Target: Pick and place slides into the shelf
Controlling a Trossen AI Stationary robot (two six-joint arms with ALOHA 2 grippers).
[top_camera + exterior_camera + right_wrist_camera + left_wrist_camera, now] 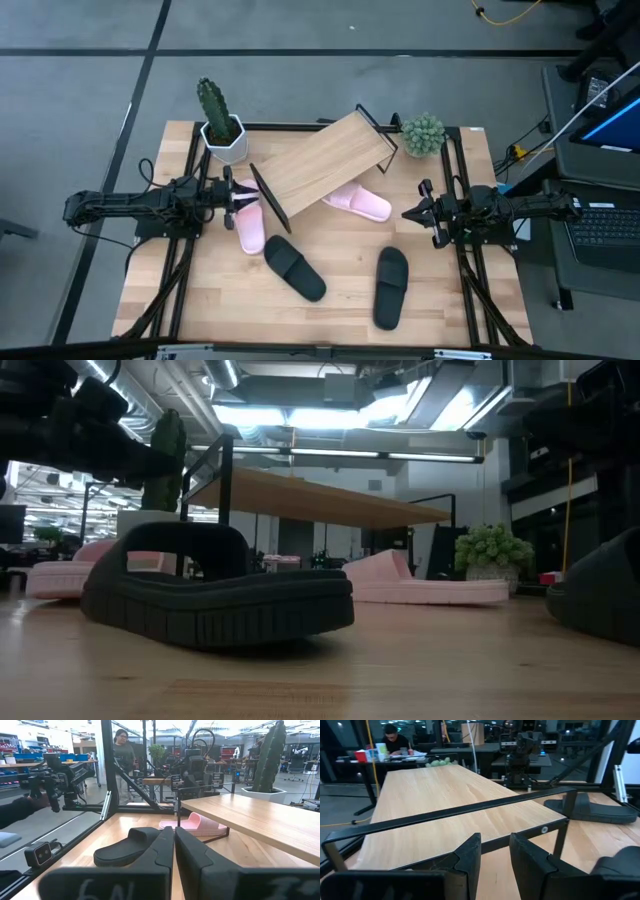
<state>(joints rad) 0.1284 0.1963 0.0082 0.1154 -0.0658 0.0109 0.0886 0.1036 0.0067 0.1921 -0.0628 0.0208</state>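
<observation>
The shelf (330, 160) is a light-wood board on a black wire frame, set askew at the table's far middle. One pink slide (358, 203) lies with its toe end under the shelf's near edge. The other pink slide (250, 228) lies by the shelf's left end. Two black slides (294, 267) (391, 287) rest sole-down nearer the front. My left gripper (240, 198) is at the left pink slide's far end, fingers a little apart (495, 857), with nothing between them. My right gripper (408, 213) is shut (174, 845), right of the slides, and faces them.
A cactus in a white pot (220, 125) stands at the far left of the table. A round green plant (423, 134) stands at the far right, beside the shelf. Bare wood (460, 300) shows along the near edge. People sit and stand in the room beyond.
</observation>
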